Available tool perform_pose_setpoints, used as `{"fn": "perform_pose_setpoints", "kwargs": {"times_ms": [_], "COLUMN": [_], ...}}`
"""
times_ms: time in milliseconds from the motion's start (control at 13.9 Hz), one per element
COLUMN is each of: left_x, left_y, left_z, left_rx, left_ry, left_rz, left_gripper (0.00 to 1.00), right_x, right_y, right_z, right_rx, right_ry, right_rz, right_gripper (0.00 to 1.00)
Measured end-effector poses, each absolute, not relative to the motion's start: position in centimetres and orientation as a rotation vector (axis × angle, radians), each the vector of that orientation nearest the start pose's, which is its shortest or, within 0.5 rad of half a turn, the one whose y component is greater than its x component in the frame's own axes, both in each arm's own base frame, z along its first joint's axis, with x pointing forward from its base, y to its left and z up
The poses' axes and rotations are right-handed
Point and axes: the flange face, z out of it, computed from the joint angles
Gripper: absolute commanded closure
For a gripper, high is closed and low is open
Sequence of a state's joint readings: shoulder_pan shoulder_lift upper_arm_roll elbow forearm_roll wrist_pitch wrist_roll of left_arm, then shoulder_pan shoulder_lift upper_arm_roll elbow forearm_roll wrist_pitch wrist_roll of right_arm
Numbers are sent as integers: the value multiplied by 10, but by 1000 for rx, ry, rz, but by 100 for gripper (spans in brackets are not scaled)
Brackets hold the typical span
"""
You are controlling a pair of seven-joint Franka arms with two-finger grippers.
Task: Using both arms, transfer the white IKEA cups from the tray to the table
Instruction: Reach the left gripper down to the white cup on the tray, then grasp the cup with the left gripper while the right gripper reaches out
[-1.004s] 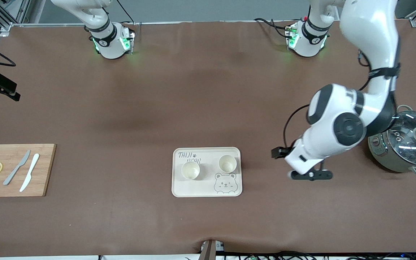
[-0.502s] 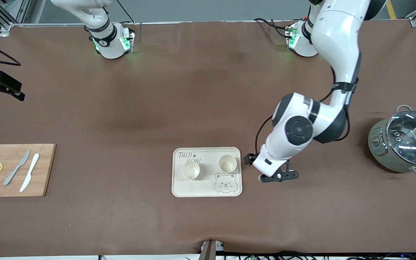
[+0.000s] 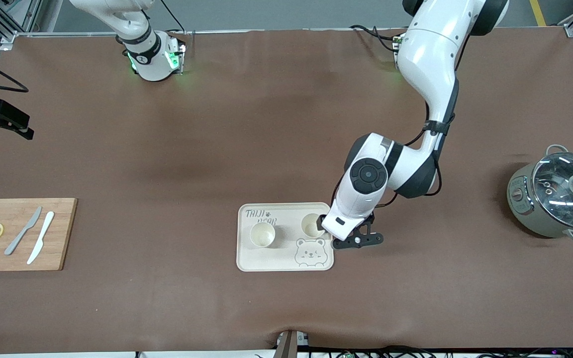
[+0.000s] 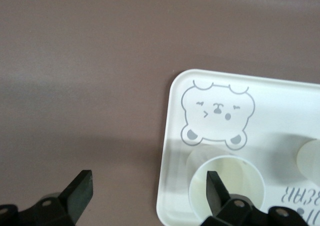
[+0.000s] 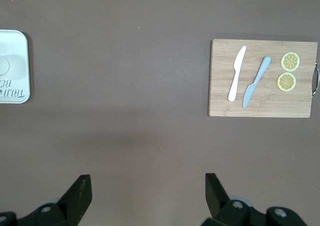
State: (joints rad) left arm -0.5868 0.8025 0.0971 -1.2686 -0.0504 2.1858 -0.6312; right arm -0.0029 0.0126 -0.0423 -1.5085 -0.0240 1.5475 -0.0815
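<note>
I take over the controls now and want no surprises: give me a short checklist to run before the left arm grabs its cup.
1. Left hand open: ok.
2. Left hand centred over the cup nearer the left arm's end: not ok, one finger is over its mouth, the other over the table.
3. Both cups upright on the tray: ok; second cup.
4. Right hand open, waiting over bare table: ok.
5. Cups empty: cannot tell.

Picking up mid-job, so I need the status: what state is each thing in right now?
Left gripper: open, over the tray's edge at one cup.
Right gripper: open, holding nothing, waiting above bare table.
Cup by left gripper: upright on tray, not gripped.
Other cup: upright on tray.
Tray: flat on table.
Pot: lid on.
Knives: lying on board.
</note>
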Motion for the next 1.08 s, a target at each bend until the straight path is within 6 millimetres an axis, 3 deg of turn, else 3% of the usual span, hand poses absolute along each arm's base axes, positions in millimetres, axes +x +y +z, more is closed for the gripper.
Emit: {"fn": "perform_pose_setpoints", "kwargs": {"times_ms": [287,789,1076], "left_x": [661,644,642], "left_y": [-379,-409,-413], "left_z": [271,251,239], "left_rx": [-3169,-3171,-3167], "left_ry": [-216,-209,-208], "left_rz": [-180,-183,-176], "left_gripper": [0,0,0], "right_x": [559,565,568], "right_y": [-28,-27,-23], "right_z": [639,632,629], "right_rx": [-3167,-3167,-3166], "right_ry": [-55,-59,-70], "right_rz": [-27,-23,-22], "right_gripper": [0,0,0]}}
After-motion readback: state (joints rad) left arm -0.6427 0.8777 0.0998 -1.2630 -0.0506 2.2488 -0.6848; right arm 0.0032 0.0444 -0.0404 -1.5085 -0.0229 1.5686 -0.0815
